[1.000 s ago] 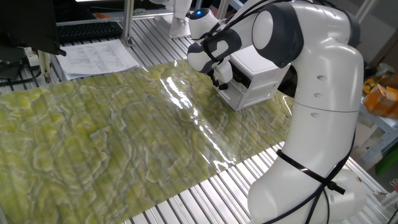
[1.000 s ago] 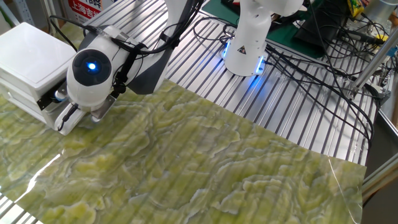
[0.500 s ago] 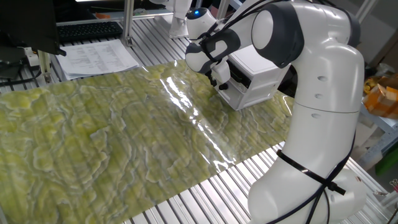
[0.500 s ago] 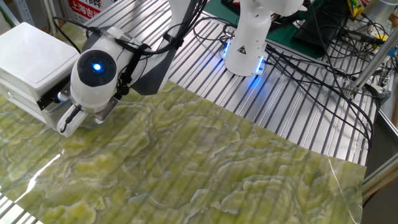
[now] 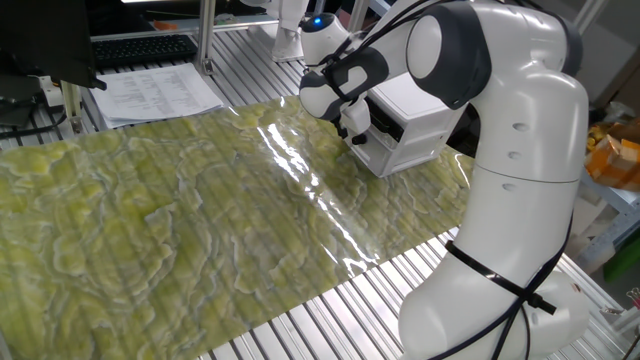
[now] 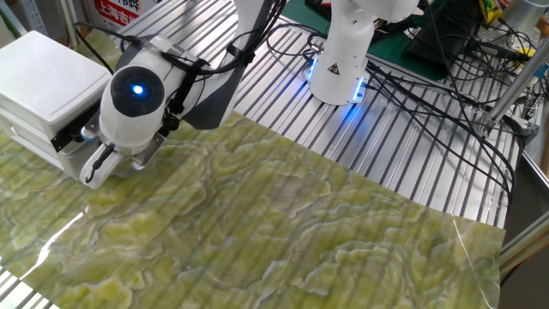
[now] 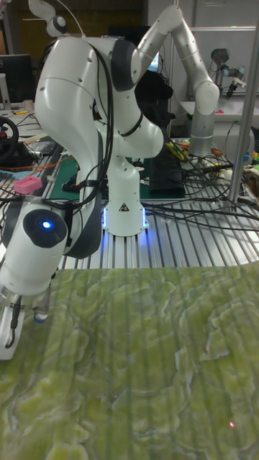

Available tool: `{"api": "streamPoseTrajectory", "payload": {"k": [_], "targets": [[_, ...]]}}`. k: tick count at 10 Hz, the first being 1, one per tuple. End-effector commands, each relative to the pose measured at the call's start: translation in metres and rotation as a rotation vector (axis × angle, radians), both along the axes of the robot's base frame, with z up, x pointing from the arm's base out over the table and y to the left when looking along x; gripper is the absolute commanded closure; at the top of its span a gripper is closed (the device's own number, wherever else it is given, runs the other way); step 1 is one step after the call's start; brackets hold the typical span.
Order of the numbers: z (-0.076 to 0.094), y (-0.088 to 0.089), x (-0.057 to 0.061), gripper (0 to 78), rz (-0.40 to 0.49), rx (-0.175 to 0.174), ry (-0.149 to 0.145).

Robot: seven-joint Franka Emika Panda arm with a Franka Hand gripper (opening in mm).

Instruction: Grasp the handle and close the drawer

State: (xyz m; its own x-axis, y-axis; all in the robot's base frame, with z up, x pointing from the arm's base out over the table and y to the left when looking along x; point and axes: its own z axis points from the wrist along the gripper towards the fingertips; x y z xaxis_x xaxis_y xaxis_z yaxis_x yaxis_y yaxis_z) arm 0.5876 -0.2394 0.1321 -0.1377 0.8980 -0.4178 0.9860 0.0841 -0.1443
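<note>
The white two-tier cabinet (image 5: 412, 122) stands at the edge of the green marbled mat (image 5: 200, 220), on a table (image 5: 330, 320) of ribbed aluminium profiles. Its lower tier, the drawer (image 5: 375, 152), shows a white front below the dark-fronted upper tier (image 5: 388, 126); in the other fixed view the same drawer (image 6: 75, 156) reaches a little forward of the cabinet body. The gripper (image 5: 355, 135) is pressed right up against the drawer front, its wrist tilted down toward it. The handle is hidden behind the gripper or out of the picture in every view, so it cannot be made out directly. The black fingers (image 6: 105, 156) lie along the drawer front in the other fixed view, and they are shut, but whether they truly grip anything cannot be told from these pictures. In the tall fixed view the rounded wrist with its blue light (image 7: 46, 225) hangs low at the left edge of the mat, with the gripper (image 7: 16, 323) below it and the drawer out of view. Papers (image 5: 155, 92) lie on the table beyond the mat's far side.
</note>
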Motion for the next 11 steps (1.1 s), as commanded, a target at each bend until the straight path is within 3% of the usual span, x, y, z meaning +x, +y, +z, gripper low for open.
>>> {"api": "streamPoseTrajectory", "payload": {"k": [1, 11], "targets": [[0.0018, -0.0004, 0.0007, 0.1, 0.023, -0.005, -0.006], [0.0018, -0.0004, 0.0007, 0.1, 0.023, -0.005, -0.006]]}}
